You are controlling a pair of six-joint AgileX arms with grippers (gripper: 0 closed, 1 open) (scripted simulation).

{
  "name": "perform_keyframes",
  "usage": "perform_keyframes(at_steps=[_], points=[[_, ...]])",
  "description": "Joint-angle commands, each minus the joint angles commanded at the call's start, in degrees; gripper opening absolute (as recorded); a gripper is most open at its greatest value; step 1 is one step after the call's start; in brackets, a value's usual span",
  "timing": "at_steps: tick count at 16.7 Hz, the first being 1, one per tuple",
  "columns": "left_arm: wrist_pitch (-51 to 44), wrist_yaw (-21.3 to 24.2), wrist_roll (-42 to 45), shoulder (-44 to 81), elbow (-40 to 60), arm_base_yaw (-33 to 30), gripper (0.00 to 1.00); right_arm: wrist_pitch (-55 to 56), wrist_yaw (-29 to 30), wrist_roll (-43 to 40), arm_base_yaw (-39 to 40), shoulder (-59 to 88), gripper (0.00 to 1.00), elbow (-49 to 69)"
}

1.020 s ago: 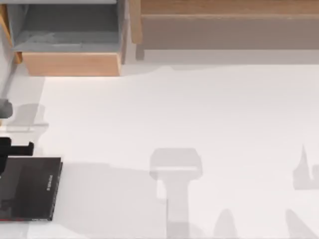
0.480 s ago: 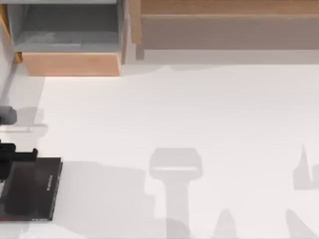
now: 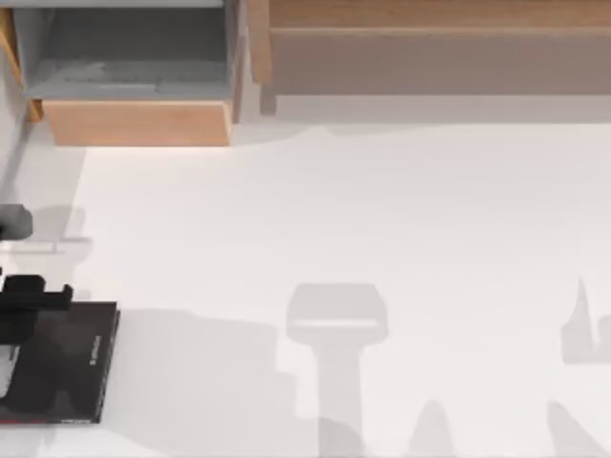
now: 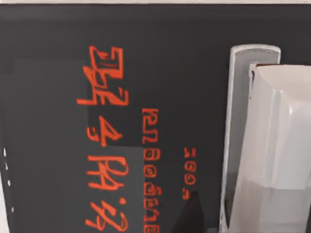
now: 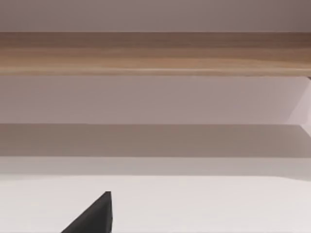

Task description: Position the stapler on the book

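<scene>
one hand is busy: the left hand [image 3: 29, 296] hangs over the book's [image 3: 67, 367] far edge at the worktop's [image 3: 382, 219] left, with the pale stapler [image 4: 265, 145] apparently clamped in it above the cover. released off-centre, it could tip or slide off.

I'm seeing a white counter [image 3: 382, 219] lying bare across most of the top view. At its far left a wooden box [image 3: 134, 72] with a grey inside is sitting open. A long wooden shelf [image 3: 439, 43] is running along the far edge beside it.
</scene>
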Motion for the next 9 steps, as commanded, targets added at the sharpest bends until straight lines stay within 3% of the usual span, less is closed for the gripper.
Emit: perform_keyframes(at_steps=[3, 9], points=[[0.0, 0.0, 0.0, 0.0, 0.0, 0.0, 0.98, 0.0, 0.0, 0.0, 0.0, 0.0, 1.0, 0.0], [0.0, 0.0, 0.0, 0.0, 0.0, 0.0, 1.0, 0.0, 0.0, 0.0, 0.0, 0.0, 1.0, 0.0]])
